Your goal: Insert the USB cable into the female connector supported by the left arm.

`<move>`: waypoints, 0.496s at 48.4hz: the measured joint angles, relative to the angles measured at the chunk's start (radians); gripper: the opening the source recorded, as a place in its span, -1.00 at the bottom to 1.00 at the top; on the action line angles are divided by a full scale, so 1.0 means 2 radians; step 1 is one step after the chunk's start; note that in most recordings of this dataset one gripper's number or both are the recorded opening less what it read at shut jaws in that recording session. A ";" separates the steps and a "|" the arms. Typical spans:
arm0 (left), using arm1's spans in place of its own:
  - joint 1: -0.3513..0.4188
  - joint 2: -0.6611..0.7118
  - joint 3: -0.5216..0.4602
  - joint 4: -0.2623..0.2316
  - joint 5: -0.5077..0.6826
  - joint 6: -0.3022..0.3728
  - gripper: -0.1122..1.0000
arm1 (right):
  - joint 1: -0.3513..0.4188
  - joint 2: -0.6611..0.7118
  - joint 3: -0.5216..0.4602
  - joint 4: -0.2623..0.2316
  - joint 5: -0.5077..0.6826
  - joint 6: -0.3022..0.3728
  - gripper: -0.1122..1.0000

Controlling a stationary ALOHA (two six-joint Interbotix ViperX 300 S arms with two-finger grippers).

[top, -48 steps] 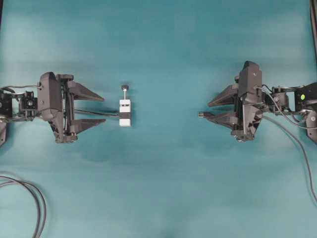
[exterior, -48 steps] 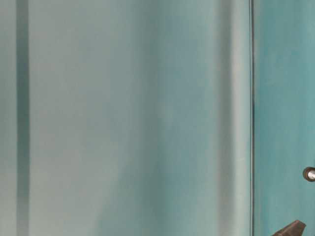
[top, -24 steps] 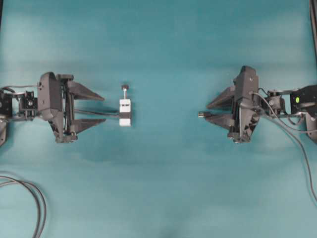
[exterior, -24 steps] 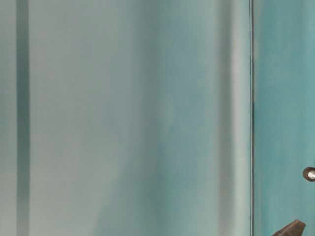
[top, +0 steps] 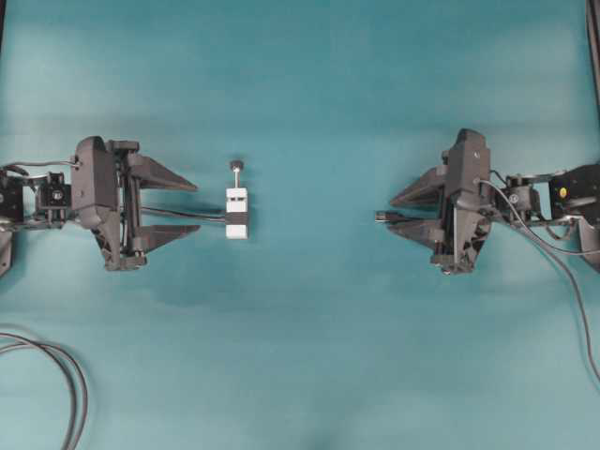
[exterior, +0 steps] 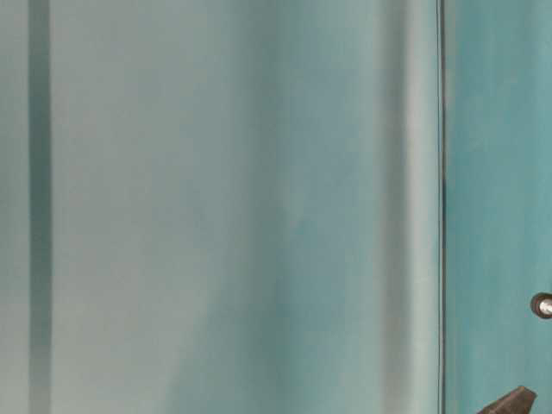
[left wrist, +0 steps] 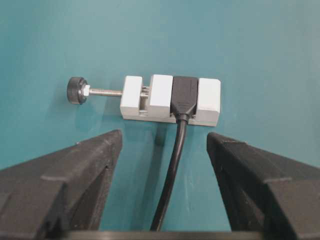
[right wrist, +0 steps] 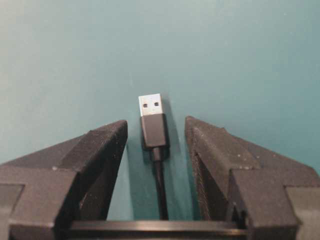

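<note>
Teal counter carries the female connector, a white block with a black band and a knobbed pin, lying just ahead of the left end effector — jaws wide, gripping nothing, the block's dark cable running back between them. Well apart, the right end effector straddles the USB cable — plug between the parted jaws, gaps visible either side, metal tip pointing toward the connector.

Open table between female connector and right tool; nothing intervening.
</note>
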 measured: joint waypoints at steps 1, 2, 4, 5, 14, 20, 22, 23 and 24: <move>0.000 0.000 0.000 0.000 0.001 0.000 0.65 | 0.002 0.000 0.001 0.000 -0.001 -0.001 0.18; 0.001 0.000 0.000 0.000 0.001 0.000 0.65 | 0.002 0.000 0.002 -0.001 0.000 0.000 0.18; 0.000 -0.001 -0.001 0.001 0.001 0.000 0.65 | 0.004 0.000 0.002 0.000 0.000 -0.001 0.18; 0.000 0.000 0.000 0.001 0.001 0.000 0.65 | 0.005 0.000 0.002 0.000 0.002 0.000 0.18; 0.001 -0.001 -0.001 0.001 0.002 0.000 0.65 | 0.006 0.000 0.004 0.000 0.005 -0.003 -0.10; 0.000 -0.001 -0.001 0.001 0.003 0.000 0.65 | 0.007 0.000 0.005 -0.002 0.007 -0.005 -0.43; 0.000 -0.001 -0.002 0.000 0.005 0.000 0.65 | 0.007 0.000 0.005 -0.003 0.008 -0.005 -0.43; 0.000 0.000 -0.002 0.000 0.007 0.000 0.65 | 0.007 0.000 0.005 -0.005 0.010 -0.006 -0.43; 0.000 0.000 -0.002 0.001 0.008 0.000 0.65 | 0.007 0.000 0.005 -0.006 0.012 -0.006 -0.43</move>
